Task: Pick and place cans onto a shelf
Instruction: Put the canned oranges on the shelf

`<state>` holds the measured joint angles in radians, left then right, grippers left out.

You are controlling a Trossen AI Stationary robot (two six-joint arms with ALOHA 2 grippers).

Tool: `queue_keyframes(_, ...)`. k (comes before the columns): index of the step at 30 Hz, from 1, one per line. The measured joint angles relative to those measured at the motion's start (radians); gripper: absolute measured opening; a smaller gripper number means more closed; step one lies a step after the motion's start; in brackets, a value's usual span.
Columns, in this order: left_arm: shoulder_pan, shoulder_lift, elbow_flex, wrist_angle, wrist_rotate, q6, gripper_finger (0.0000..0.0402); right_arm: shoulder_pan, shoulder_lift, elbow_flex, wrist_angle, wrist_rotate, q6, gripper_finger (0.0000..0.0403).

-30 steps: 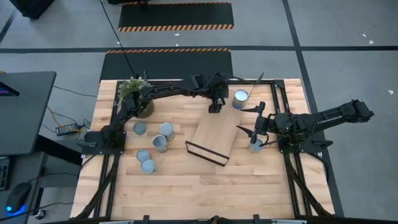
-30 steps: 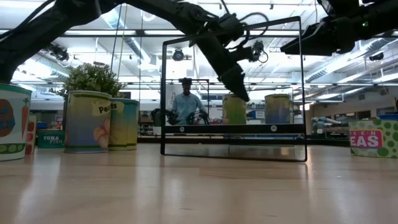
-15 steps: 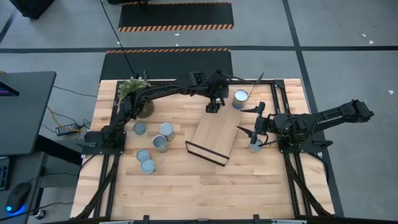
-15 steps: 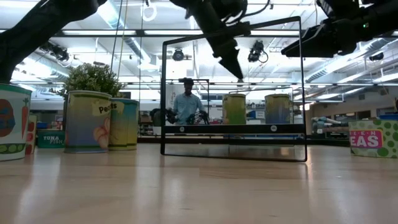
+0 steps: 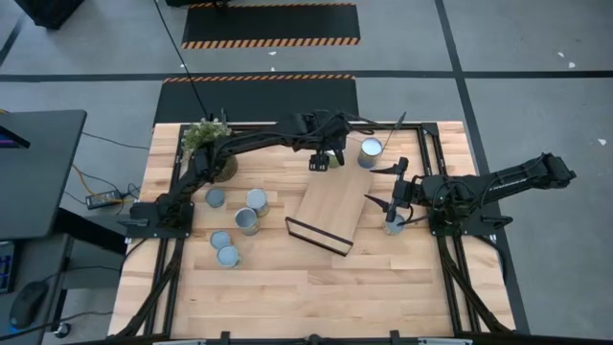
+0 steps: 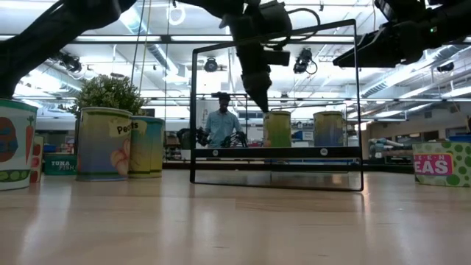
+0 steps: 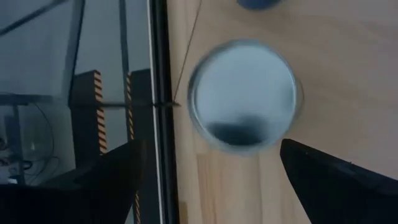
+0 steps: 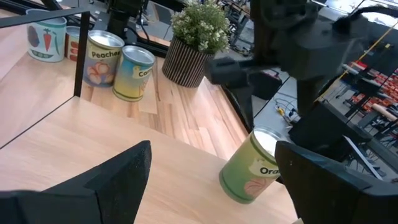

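Left gripper (image 5: pixel 319 161) hovers spread wide and empty by the shelf's (image 5: pixel 330 213) upper end, near a can (image 5: pixel 371 149).

From its wrist camera that can's pale round top (image 7: pixel 244 94) is in view. Right gripper (image 5: pixel 391 207) waits spread wide beside another can (image 5: pixel 394 225) at right of centre. High view counts eight cans; five (image 5: pixel 236 222) cluster at left below the potted plant (image 5: pixel 205 136). Readable labels: "Peaches" (image 8: pixel 103 58), "Peas" (image 6: pixel 107 143), "EAS" (image 6: pixel 440 163). A person (image 6: pixel 221 121) stands beyond the table (image 5: pixel 287 287).
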<state>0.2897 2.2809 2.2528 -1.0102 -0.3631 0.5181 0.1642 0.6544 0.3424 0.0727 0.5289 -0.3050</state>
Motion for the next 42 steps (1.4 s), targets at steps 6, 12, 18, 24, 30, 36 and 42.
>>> queue_keyframes(6,0.000,0.035,-0.003,0.028,-0.032,0.016,0.0376,0.000,0.000,0.000,0.001,-0.006,0.000,0.0350)
queue_keyframes(12,0.000,0.060,-0.002,0.122,-0.047,0.051,0.0376,0.000,0.000,0.000,0.000,-0.007,0.000,0.0350)
queue_keyframes(18,-0.002,0.069,-0.002,0.177,-0.048,0.055,0.0376,0.000,0.000,0.000,-0.001,-0.007,-0.001,0.0350)
queue_keyframes(24,-0.014,0.056,-0.003,0.155,-0.034,0.037,0.0376,0.000,0.000,0.000,-0.001,0.017,0.007,0.0350)
queue_keyframes(30,-0.076,-0.013,0.000,0.081,-0.032,-0.041,0.0376,-0.032,0.000,0.000,-0.052,0.175,0.137,0.0350)
queue_keyframes(36,-0.121,-0.064,0.000,-0.048,-0.033,-0.177,0.0376,-0.172,0.025,0.000,-0.161,0.150,0.280,0.0350)
queue_keyframes(42,-0.147,-0.078,0.000,-0.169,-0.010,-0.300,0.0376,-0.299,0.102,0.000,-0.189,0.086,0.386,0.0350)
